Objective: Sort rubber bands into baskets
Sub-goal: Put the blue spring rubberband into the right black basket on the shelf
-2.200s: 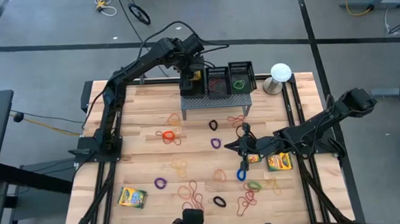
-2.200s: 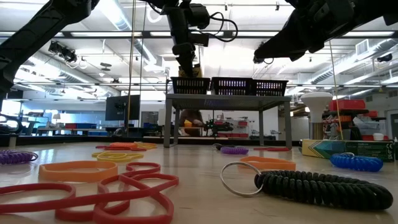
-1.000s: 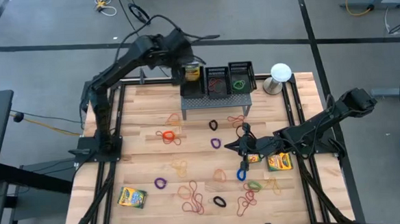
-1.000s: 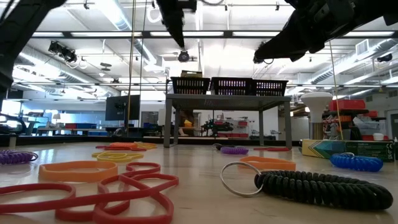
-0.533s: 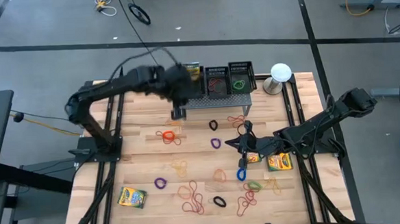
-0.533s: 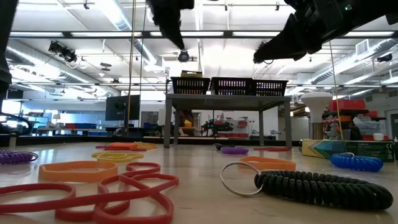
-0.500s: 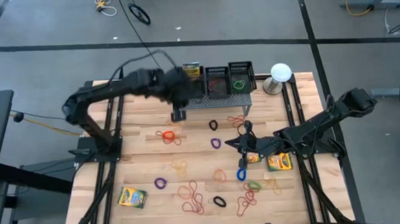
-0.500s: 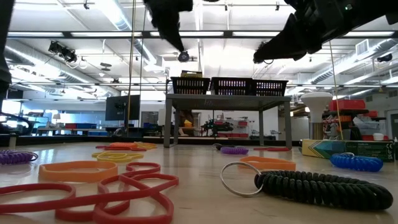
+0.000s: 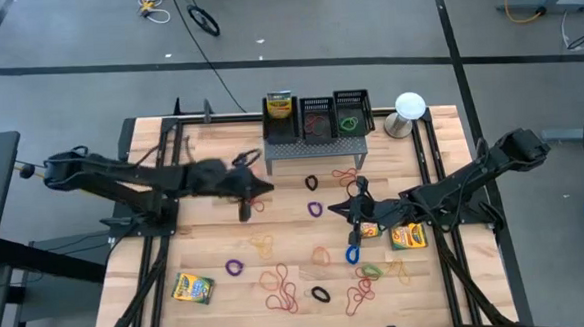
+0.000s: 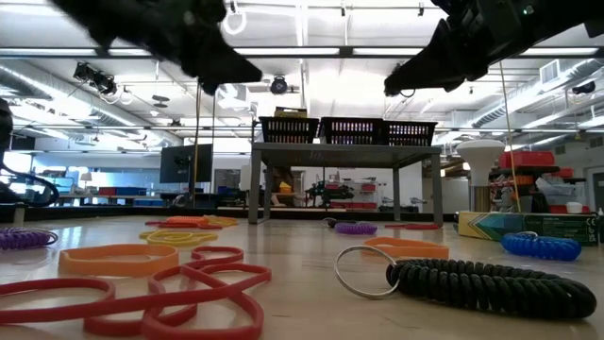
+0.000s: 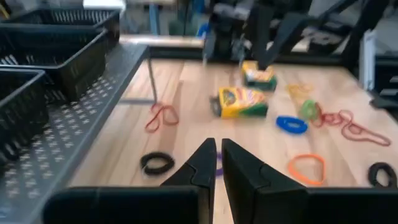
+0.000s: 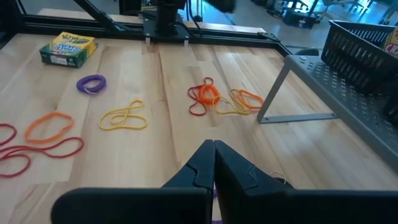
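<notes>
Three black mesh baskets stand in a row on a grey perforated stand at the far edge. Rubber bands lie scattered on the wood: an orange-red tangle, a black one, a purple one, a blue coil. My left gripper hovers level left of the stand's front, pointing toward the right side. Its fingers are shut to a narrow slit with nothing between them. My right gripper hangs shut and empty above the table's middle right.
A crayon box stands in the left basket. More crayon boxes lie at the near left and under the right arm. A white domed object stands at the far right. A black coil with a ring lies near the low camera.
My left gripper has swung from above the left basket down and toward the table's left and near side. It has tipped from pointing down to nearly level. The crayon box has stayed in the basket.
</notes>
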`<state>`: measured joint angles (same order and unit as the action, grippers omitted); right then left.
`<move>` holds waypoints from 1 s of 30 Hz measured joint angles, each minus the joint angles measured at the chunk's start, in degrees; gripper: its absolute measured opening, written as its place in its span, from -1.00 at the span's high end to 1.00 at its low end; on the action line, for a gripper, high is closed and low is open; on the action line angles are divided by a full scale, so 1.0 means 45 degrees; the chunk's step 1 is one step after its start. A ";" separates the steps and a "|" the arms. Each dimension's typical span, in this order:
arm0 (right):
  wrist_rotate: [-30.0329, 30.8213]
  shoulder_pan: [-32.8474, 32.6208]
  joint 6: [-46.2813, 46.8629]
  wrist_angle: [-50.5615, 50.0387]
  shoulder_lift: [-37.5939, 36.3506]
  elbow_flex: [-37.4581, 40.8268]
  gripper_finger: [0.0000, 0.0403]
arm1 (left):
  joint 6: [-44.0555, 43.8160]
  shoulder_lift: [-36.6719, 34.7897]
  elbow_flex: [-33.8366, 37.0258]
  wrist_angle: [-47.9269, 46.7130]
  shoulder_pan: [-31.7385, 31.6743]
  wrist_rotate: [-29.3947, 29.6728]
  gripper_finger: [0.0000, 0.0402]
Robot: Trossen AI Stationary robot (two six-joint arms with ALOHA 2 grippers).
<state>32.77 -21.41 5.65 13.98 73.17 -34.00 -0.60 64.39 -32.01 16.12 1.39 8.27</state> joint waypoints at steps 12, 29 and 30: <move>-0.0383 0.1729 -0.0274 0.1386 0.0493 -0.0005 0.95 | -0.1518 -0.0228 0.3021 0.4919 -0.0018 0.2318 0.84; -0.1041 0.1373 0.0188 0.0916 0.1502 -0.0513 0.96 | 0.0799 0.1087 0.4291 0.9692 0.0210 0.1148 0.97; -0.1039 0.1379 0.0313 0.0896 0.1581 -0.0518 0.96 | 0.0648 0.1085 0.4523 1.0048 0.0190 0.1166 0.96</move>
<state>28.10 -15.20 7.06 18.01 80.28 -36.33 2.32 69.27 -11.65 61.33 2.24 13.51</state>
